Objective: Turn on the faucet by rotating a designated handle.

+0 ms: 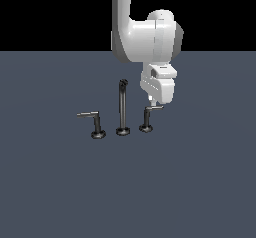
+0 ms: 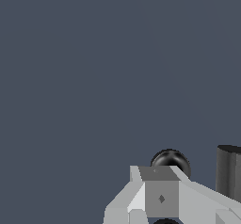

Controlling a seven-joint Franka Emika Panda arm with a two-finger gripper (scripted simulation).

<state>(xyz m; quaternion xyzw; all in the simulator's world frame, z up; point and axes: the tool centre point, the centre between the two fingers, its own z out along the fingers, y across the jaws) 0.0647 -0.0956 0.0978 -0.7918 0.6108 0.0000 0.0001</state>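
The faucet stands on a flat grey-blue floor (image 1: 60, 192). Its tall thin spout (image 1: 122, 107) is in the middle. The handle (image 1: 148, 117), the smaller L-shaped lever with a short arm, is on the exterior view's right of the spout. My gripper (image 1: 152, 102) hangs point-down right at the middle of the handle's short arm, and its fingers look pressed together with nothing between them. In the wrist view the grey fingertips (image 2: 161, 198) sit over a dark round part (image 2: 170, 160). A dark cylinder (image 2: 229, 171) is beside it. I cannot tell which faucet parts these are.
The larger lever (image 1: 94, 123) with the longer arm stands on the exterior view's left of the spout. The white arm (image 1: 145, 37) comes down from above, behind the faucet.
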